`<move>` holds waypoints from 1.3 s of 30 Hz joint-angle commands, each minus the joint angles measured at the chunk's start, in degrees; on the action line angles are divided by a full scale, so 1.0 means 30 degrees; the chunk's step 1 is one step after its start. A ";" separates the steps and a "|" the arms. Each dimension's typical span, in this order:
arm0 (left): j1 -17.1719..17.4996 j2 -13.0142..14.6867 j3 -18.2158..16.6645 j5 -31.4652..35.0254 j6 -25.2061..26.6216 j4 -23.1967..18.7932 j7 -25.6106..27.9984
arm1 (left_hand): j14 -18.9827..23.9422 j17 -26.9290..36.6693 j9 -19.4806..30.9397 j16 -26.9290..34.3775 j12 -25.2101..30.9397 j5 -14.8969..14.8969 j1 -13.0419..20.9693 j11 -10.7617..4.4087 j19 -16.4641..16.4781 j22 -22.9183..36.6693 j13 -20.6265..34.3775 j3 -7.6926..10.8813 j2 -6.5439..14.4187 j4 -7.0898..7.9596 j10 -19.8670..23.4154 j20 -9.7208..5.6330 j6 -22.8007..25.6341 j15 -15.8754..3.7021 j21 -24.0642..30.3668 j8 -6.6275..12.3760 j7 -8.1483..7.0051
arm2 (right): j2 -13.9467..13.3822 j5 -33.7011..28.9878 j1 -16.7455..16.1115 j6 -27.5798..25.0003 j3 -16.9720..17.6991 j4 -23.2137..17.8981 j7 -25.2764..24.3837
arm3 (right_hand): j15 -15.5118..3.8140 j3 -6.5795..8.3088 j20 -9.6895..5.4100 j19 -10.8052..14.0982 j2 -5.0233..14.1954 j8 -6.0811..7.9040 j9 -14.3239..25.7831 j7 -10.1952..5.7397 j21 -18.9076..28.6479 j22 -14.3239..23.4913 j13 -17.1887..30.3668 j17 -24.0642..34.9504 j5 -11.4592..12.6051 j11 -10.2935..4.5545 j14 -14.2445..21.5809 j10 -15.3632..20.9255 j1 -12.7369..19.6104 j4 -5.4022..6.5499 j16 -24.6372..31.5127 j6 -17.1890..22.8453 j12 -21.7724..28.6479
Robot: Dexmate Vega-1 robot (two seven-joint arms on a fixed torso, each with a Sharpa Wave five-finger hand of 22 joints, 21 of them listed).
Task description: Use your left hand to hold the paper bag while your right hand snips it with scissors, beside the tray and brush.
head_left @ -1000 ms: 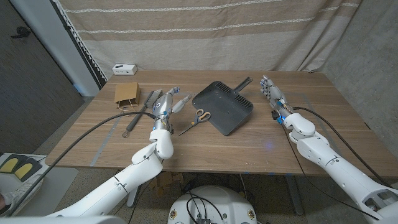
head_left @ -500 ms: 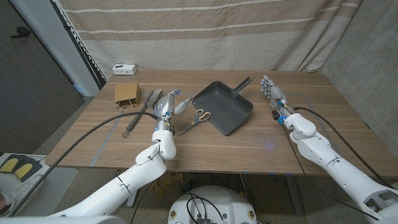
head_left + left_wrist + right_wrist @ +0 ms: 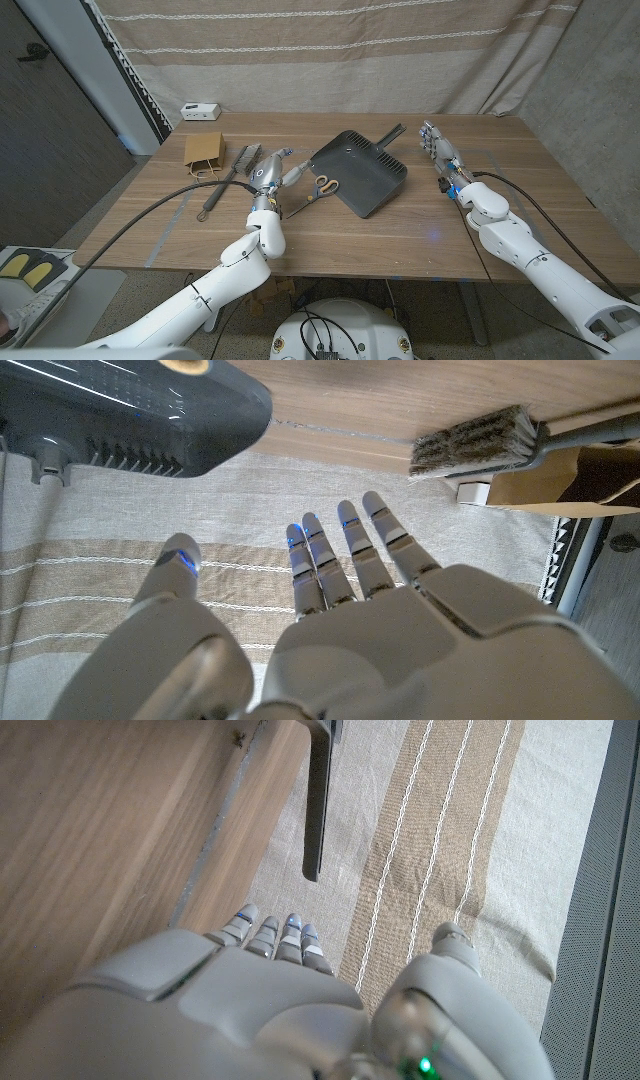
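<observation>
The brown paper bag (image 3: 204, 150) lies at the table's far left, also seen in the left wrist view (image 3: 583, 472). Scissors (image 3: 316, 190) with tan handles lie against the black tray's (image 3: 358, 170) left edge. A brush (image 3: 228, 175) lies between the bag and my left hand (image 3: 270, 170). That hand is raised just left of the scissors, fingers (image 3: 345, 555) straight and apart, holding nothing. My right hand (image 3: 437, 150) stands to the right of the tray, fingers extended and holding nothing (image 3: 262, 990).
A small white box (image 3: 200, 110) sits at the far left edge of the table. A striped curtain hangs behind the table. The tray's handle (image 3: 320, 800) ends short of the far edge. Bare wood lies along the near side (image 3: 400, 240).
My left arm has edged slightly to the right, toward the scissors, and the hand has turned a little. The right arm and the objects have stayed put.
</observation>
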 commanded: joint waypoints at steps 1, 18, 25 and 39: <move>-0.0335 -0.0134 0.0435 -0.0045 0.0462 0.0570 -0.0176 | 0.0475 -0.0237 0.0145 -0.0043 -0.0009 -0.0087 0.0247 -0.0103 0.0959 -0.0137 0.0067 -0.0149 -0.0157 -0.0086 0.0332 -0.0714 0.0310 -0.2553 0.0323 0.0145 -0.0010 | 0.0015 -0.0122 -0.0047 0.0056 -0.0008 -0.0066 -0.0165 | -0.0200 -0.0029 -0.0037 0.0068 0.0000 -0.0016 0.0093 -0.0132 -0.0150 0.0022 0.0077 0.0042 0.0151 -0.0162 -0.0191 -0.0027 0.0245 -0.0115 0.0024 -0.0123 -0.0076; -0.0172 0.0020 0.0689 -0.0286 0.1032 0.0250 -0.0489 | 0.1037 -0.0497 0.0414 -0.0087 -0.0049 -0.0130 0.0370 -0.0146 0.0319 -0.0196 0.0164 -0.0377 -0.0075 0.0027 0.0455 0.0333 0.0164 -0.2402 0.0008 0.0188 -0.0237 | 0.0216 -0.0132 -0.0006 0.0007 -0.0120 0.0035 -0.0251 | -0.0209 -0.0065 -0.0033 0.0100 0.0023 -0.0013 0.0094 -0.0106 -0.0271 0.0027 0.0079 0.0043 0.0189 -0.0145 -0.0201 -0.0037 0.0340 -0.0150 0.0027 -0.0168 -0.0087; -0.0332 -0.0216 0.0775 -0.0689 0.1403 0.0546 -0.0787 | 0.1285 -0.0533 0.0460 -0.0040 -0.0041 -0.0136 0.0347 -0.0171 0.0328 -0.0189 0.0191 -0.0459 -0.0100 0.0042 0.0521 0.0525 0.0181 -0.2382 0.0007 0.0212 -0.0113 | 0.0155 -0.0304 -0.0057 -0.0259 -0.0186 -0.0256 -0.0544 | -0.0207 -0.0084 -0.0021 0.0118 0.0028 -0.0007 0.0095 -0.0089 -0.0312 0.0028 0.0080 0.0043 0.0200 -0.0133 -0.0215 -0.0019 0.0362 -0.0156 0.0024 -0.0166 -0.0083; -0.0434 0.0518 0.1084 -0.1048 0.1045 0.0262 -0.1536 | -0.0328 -0.0378 0.0625 -0.0677 -0.0361 -0.0130 0.0190 0.0185 -0.0456 -0.0128 0.0343 -0.0664 0.0011 0.0161 -0.0236 0.0991 -0.0206 -0.1593 -0.0290 0.0123 -0.0410 | 0.0127 -0.0372 -0.0040 -0.0460 -0.0185 -0.0454 -0.0756 | -0.0214 -0.0116 0.0006 0.0147 0.0062 0.0006 0.0095 -0.0072 -0.0401 0.0032 0.0081 0.0045 0.0221 -0.0128 -0.0215 -0.0029 0.0401 -0.0158 0.0030 -0.0159 -0.0092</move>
